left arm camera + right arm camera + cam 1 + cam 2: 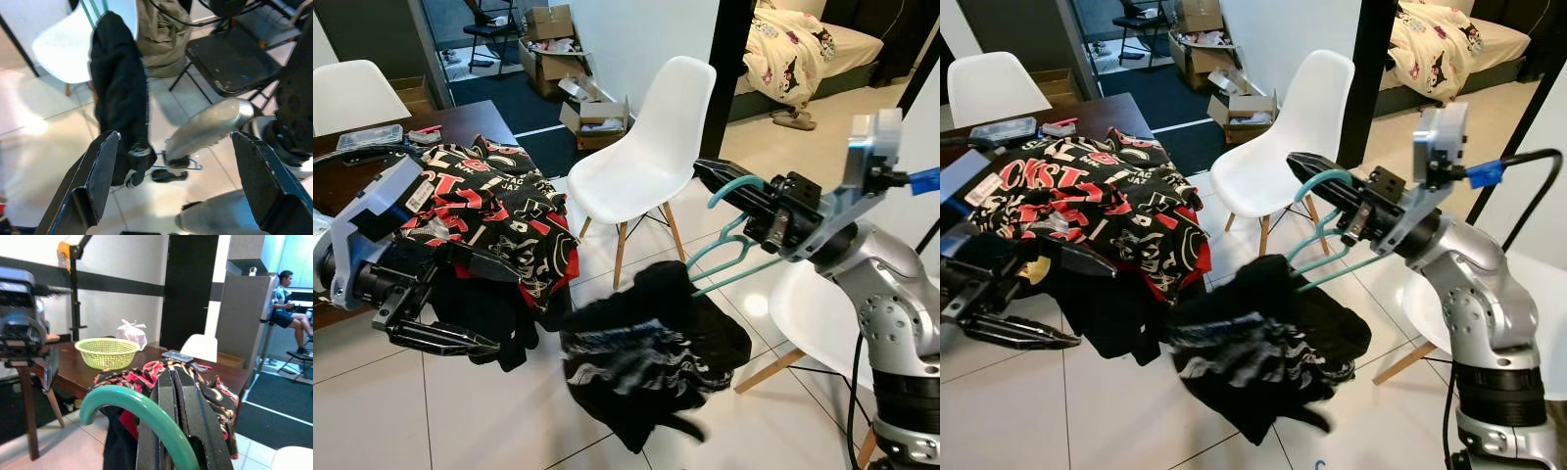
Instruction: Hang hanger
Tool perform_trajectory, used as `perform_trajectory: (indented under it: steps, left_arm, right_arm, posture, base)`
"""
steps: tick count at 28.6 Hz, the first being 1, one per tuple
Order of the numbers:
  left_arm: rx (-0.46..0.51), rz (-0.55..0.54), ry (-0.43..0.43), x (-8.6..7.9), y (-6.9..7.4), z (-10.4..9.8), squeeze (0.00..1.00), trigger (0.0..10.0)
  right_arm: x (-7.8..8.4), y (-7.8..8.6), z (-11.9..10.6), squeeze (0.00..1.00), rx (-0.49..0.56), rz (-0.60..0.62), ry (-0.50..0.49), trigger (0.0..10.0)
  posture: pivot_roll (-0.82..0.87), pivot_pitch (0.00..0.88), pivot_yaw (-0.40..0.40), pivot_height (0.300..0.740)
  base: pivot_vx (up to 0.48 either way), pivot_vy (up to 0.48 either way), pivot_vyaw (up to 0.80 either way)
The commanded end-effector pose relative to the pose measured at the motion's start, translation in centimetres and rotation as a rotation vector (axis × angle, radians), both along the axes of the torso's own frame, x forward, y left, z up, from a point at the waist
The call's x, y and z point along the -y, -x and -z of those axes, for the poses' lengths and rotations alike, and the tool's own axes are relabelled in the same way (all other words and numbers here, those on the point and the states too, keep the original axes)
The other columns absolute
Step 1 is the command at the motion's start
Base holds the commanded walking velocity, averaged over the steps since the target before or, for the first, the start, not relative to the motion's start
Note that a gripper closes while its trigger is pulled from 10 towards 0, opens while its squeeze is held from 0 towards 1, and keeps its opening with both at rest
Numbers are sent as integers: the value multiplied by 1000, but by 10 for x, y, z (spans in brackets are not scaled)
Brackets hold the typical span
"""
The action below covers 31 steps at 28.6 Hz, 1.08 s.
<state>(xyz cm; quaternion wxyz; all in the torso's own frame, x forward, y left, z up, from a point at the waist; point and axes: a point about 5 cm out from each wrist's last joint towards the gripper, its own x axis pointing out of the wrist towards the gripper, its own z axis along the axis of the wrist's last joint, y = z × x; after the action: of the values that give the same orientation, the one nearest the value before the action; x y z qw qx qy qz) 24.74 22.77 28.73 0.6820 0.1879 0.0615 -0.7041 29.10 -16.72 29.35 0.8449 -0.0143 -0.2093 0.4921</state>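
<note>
Right gripper (729,186) clamps a light, stiff teal plastic hanger (729,245) at its hook; limp black garment (651,352) dangles. Left gripper (176,181) gapes empty.

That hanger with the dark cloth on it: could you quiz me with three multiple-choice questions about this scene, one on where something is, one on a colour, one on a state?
1. Where does the black garment hang?
A. Over the white chair's back
B. From the hanger, above the tiled floor
C. Inside the yellow basket

2. What colour is the hanger?
A. Teal
B. Red
C. White

3. How do the left pincer's fingers stand?
A. Clamped on the garment
C. Shut on nothing
B. Spread apart, holding nothing

Answers: 1 B, the garment droops from the hanger that the right pincer holds out over the floor. 2 A, its hook and bars show teal. 3 B, the left wrist view shows a wide gap between the two fingers, with the garment beyond them.
</note>
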Motion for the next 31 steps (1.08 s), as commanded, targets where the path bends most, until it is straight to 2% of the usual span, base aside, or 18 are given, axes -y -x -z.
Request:
perform_trajectory:
  steps: [1, 2, 4, 5, 6, 8, 9, 11, 12, 15, 16, 18, 19, 20, 21, 24, 28, 31]
  left_arm:
    - [56, -25, -6, 0, 2, -5, 1000, 10000]
    - [56, -25, -6, 0, 2, -5, 1000, 10000]
    - [155, -97, -24, 2, -4, -3, 1000, 10000]
    - [155, -97, -24, 2, -4, -3, 1000, 10000]
    - [203, -140, -58, 2, -7, 1, 961, 10000]
    - [203, -140, -58, 2, -7, 1, 961, 10000]
    - [235, -190, -102, 2, -13, 9, 0, 10000]
    - [237, -226, -138, 5, -16, 19, 0, 10000]
    - [218, -282, -128, 15, -23, 31, 0, 10000]
    - [196, -330, -91, 26, -27, 40, 0, 10000]
    - [119, -384, 72, 62, -34, 51, 0, 10000]
    - [119, -384, 72, 62, -34, 51, 0, 10000]
    - [57, -382, 177, 81, -33, 52, 0, 10000]
    - [57, -382, 177, 81, -33, 52, 0, 10000]
    - [16, -368, 239, 88, -31, 51, 0, 10000]
    - [-10, -357, 277, 92, -30, 51, 0, 10000]
    - [-68, -338, 394, 105, -21, 47, 0, 10000]
    - [-68, -338, 394, 105, -21, 47, 0, 10000]
  right_arm:
    - [-2, -2, -7, 0, 41, 9, 5, 0]
    - [-2, -2, -7, 0, 41, 9, 5, 0]
    - [-2, -2, -9, 0, 52, 22, 21, 0]
    - [-2, -2, -9, 0, 52, 22, 21, 0]
    - [-3, -2, -10, 0, 57, 24, 26, 0]
    - [-3, -2, -10, 0, 57, 24, 26, 0]
    - [-4, -2, -12, 0, 65, 34, 35, 0]
    - [-6, -2, -14, 0, 73, 38, 41, 0]
    - [-10, -2, -16, 0, 80, 38, 48, 0]
    - [-14, -1, -17, 0, 87, 36, 55, 0]
    - [-23, -1, -14, 0, 88, 26, 69, 0]
    - [-23, -1, -14, 0, 88, 26, 69, 0]
    - [-28, -1, -12, 0, 85, 21, 75, 0]
    - [-28, -1, -12, 0, 85, 21, 75, 0]
    - [-29, -2, -11, 0, 82, 20, 75, 0]
    - [-30, -2, -11, 0, 81, 20, 75, 0]
    - [-34, -4, -10, 0, 72, 24, 74, 0]
    - [-34, -4, -10, 0, 72, 24, 74, 0]
  posture:
    - [78, 60, 20, 740]
    - [78, 60, 20, 740]
    - [85, 65, 21, 740]
    - [85, 65, 21, 740]
    - [85, 65, 21, 740]
    - [85, 65, 21, 740]
    - [90, 67, 21, 740]
    - [88, 67, 23, 740]
    - [91, 67, 24, 740]
    - [89, 67, 24, 740]
    - [88, 68, 27, 740]
    - [88, 68, 27, 740]
    - [87, 66, 27, 740]
    - [87, 66, 27, 740]
    - [84, 67, 28, 740]
    - [84, 67, 28, 740]
    - [88, 71, 24, 740]
    - [88, 71, 24, 740]
  base:
    - [0, 0, 0]
    - [0, 0, 0]
    - [0, 0, 0]
    - [0, 0, 0]
    - [0, 0, 0]
    - [0, 0, 0]
    - [0, 0, 0]
    - [0, 0, 0]
    - [0, 0, 0]
    - [0, 0, 0]
    - [0, 0, 0]
    - [0, 0, 0]
    - [0, 0, 0]
    - [0, 0, 0]
    - [0, 0, 0]
    - [0, 0, 0]
    - [0, 0, 0]
    - [0, 0, 0]
